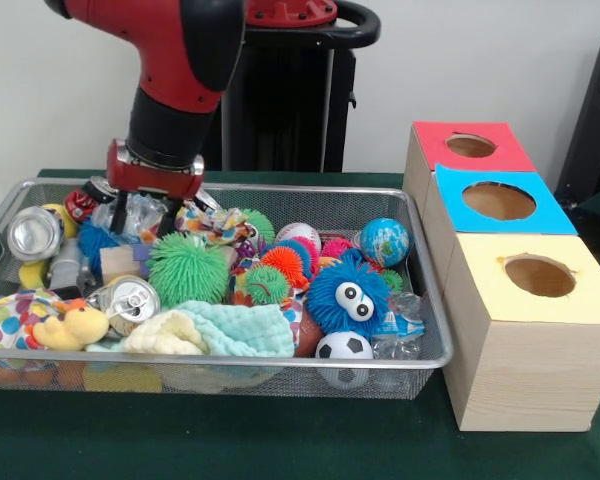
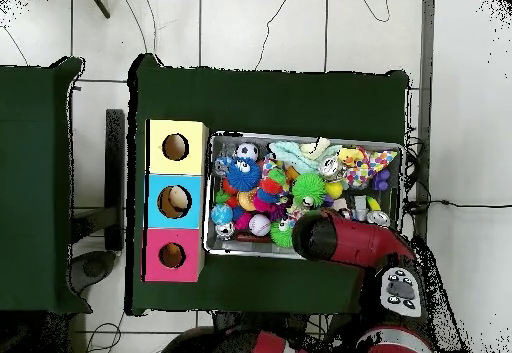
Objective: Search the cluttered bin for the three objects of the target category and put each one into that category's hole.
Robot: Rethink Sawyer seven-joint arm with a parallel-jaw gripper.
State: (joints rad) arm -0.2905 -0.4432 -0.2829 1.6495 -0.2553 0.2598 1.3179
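Arm's down in the mesh bin [image 1: 425, 365], hand [image 1: 130, 212] buried in the clutter at its far-left corner (front view).

Hand is wide open; can't tell if it's holding anything — the tips are lost among a crinkled clear bottle [image 1: 145, 215] & the toys. Cans: one w/ red side [image 1: 83, 203] just left of hand, touching the clutter there; a silver-ended can [image 1: 33, 233] further left by the bin wall; a third [image 1: 128, 299] below hand, nearer the camera, resting beside a yellow plush duck [image 1: 72, 325]. Green spiky ball [image 1: 187, 268] sits just right of & below hand. Red-top box hole [image 1: 470, 146] is well off to hand's right, outside the bin, on the green desk [image 1: 280, 440], behind the blue [image 1: 498, 201] & yellow [image 1: 540, 276] box holes. Overhead: red arm [image 2: 345, 239] covers the bin's edge nearest the robot base; the hand itself is hidden.
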